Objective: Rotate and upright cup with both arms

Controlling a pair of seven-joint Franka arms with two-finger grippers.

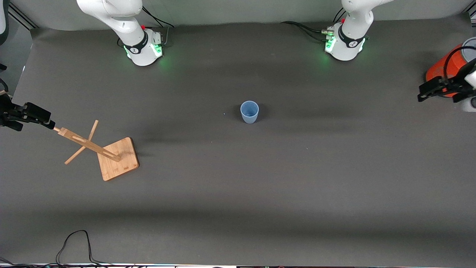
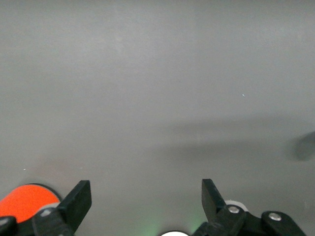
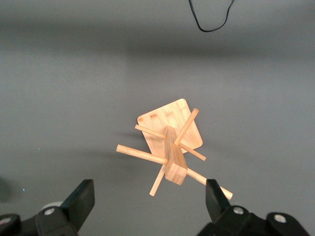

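The small light-blue cup stands upright in the middle of the table, mouth up, with nothing touching it. It shows in neither wrist view. My left gripper hangs open and empty in the air at the left arm's end of the table, beside the orange can; in the left wrist view its fingers stand wide apart over bare mat. My right gripper hangs open and empty at the right arm's end, over the wooden stand; in the right wrist view its fingers are wide apart.
A large orange can with a grey lid stands at the left arm's end and shows in the left wrist view. A wooden peg stand stands toward the right arm's end and shows in the right wrist view. A black cable lies by the table's near edge.
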